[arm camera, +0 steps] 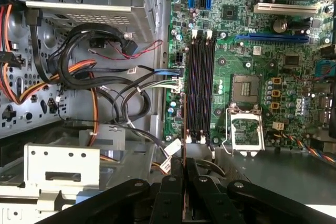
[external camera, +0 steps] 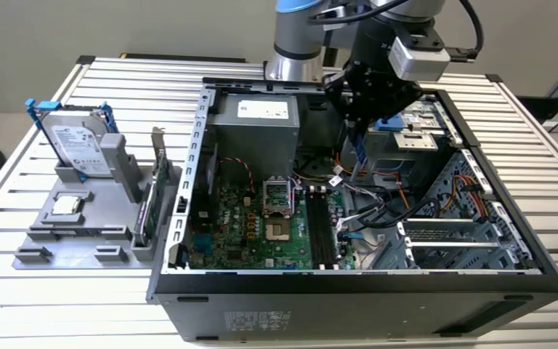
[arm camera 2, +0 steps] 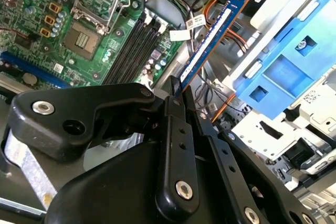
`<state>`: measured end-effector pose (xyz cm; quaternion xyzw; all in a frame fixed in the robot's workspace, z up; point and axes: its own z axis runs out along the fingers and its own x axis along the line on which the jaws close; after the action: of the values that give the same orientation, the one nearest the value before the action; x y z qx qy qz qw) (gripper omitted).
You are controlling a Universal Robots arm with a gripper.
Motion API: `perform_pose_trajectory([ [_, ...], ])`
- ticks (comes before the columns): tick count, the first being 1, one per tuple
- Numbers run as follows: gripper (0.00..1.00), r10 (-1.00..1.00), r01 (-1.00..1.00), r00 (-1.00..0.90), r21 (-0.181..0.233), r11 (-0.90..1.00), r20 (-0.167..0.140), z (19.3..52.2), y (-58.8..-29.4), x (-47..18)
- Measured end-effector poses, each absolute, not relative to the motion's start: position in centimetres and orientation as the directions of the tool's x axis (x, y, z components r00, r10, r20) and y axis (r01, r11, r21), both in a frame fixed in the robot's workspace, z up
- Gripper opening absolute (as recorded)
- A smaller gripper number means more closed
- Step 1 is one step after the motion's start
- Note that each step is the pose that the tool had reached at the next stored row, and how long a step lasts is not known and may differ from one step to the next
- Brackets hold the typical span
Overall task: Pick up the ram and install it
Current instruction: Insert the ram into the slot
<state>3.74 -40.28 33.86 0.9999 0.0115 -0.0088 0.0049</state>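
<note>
Your black gripper (arm camera 2: 178,95) is clenched on the ram (arm camera 2: 210,40), the thin blue-green circuit-board stick with dark chips, pinching it by one end so the rest of the stick juts out past the fingertips. In the first wrist view you see that stick edge-on (arm camera: 184,124), a narrow strip rising from between the black fingers (arm camera: 176,174). It hangs in the air above the inside of the open black computer case (external camera: 357,291), clear of the board. In the exterior view, the gripper (external camera: 362,120) sits over the far part of the case, beside the grey power supply box (external camera: 255,134). The green motherboard (arm camera: 252,56) lies flat on the case floor, and its long black memory slots (arm camera: 202,85) stand bare, just beside the ram's line in the first wrist view. The square processor socket (arm camera: 245,87) lies beyond those slots. A blue plastic drive bracket (arm camera 2: 286,69) sits near the ram in the second wrist view. Orange and black cables (arm camera: 79,77) bundle beside the board.
</note>
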Motion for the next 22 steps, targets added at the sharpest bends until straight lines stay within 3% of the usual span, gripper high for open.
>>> perform_pose_trajectory([
  [22,0.00,0.020,0.020,1.000,0.009,-1.000,-0.018,32.87,-40.28,3.74],
])
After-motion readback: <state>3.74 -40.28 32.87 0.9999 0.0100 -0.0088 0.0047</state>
